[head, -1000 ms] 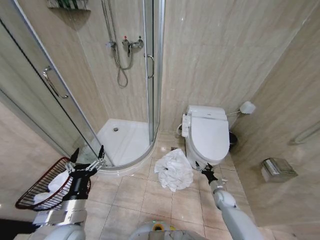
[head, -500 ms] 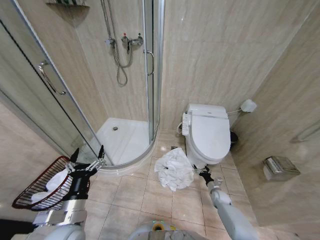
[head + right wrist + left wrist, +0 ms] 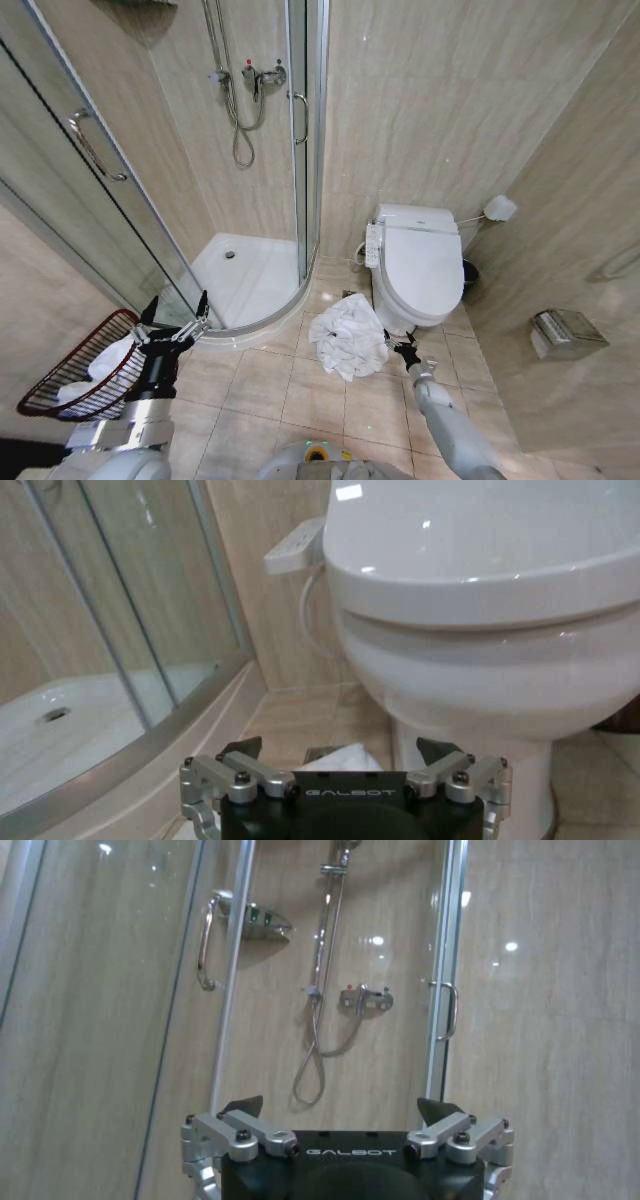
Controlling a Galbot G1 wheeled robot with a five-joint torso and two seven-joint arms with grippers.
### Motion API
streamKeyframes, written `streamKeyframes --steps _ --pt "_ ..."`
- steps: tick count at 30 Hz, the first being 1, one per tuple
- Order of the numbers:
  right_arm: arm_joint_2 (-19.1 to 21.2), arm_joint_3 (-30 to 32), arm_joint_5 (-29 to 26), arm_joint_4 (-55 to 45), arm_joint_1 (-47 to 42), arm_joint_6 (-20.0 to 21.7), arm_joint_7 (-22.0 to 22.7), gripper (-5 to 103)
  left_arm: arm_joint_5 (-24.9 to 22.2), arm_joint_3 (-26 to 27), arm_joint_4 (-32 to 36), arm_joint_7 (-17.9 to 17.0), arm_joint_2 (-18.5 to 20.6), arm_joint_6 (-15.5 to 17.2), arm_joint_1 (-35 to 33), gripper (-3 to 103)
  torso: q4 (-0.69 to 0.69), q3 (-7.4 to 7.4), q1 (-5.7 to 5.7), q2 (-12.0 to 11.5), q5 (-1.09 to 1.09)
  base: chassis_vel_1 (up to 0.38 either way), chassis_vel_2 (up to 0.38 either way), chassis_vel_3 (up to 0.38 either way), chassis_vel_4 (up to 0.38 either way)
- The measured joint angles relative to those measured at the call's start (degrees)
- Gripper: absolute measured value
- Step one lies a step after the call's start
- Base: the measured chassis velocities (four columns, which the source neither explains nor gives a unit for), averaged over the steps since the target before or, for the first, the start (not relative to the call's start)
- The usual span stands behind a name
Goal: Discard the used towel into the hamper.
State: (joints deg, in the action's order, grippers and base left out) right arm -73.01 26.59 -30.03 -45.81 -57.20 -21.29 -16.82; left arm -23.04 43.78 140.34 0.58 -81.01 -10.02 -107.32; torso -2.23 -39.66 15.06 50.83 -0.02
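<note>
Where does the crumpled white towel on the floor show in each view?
Head view: crumpled white towel on the tiles before the white toilet, beside the right gripper.
Right wrist view: towel between the open jaws.
Left wrist view: absent.
Shared landmark: the toilet.

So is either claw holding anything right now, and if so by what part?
Nothing is held. The right claw is open, low beside the towel on the floor; the left claw is open, raised near the hamper.
</note>
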Motion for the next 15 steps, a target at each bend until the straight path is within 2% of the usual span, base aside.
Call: streamKeyframes --steps 9,15 --pt "-0.55 -0.09 0.05 0.03 -0.11 0.48 -0.63 100 0.00 0.00 0.00 0.00 0.00 0.00 0.00 100 0.00 -0.07 0.03 0.14 0.02 -0.006 0.006 0.013 -0.005" --pt "-0.61 -0.47 0.33 -0.18 -0.32 0.50 -0.90 100 0.00 0.00 0.00 0.00 0.00 0.00 0.00 100 0.00 -0.17 0.14 0.29 0.02 -0.125 0.102 0.095 -0.109"
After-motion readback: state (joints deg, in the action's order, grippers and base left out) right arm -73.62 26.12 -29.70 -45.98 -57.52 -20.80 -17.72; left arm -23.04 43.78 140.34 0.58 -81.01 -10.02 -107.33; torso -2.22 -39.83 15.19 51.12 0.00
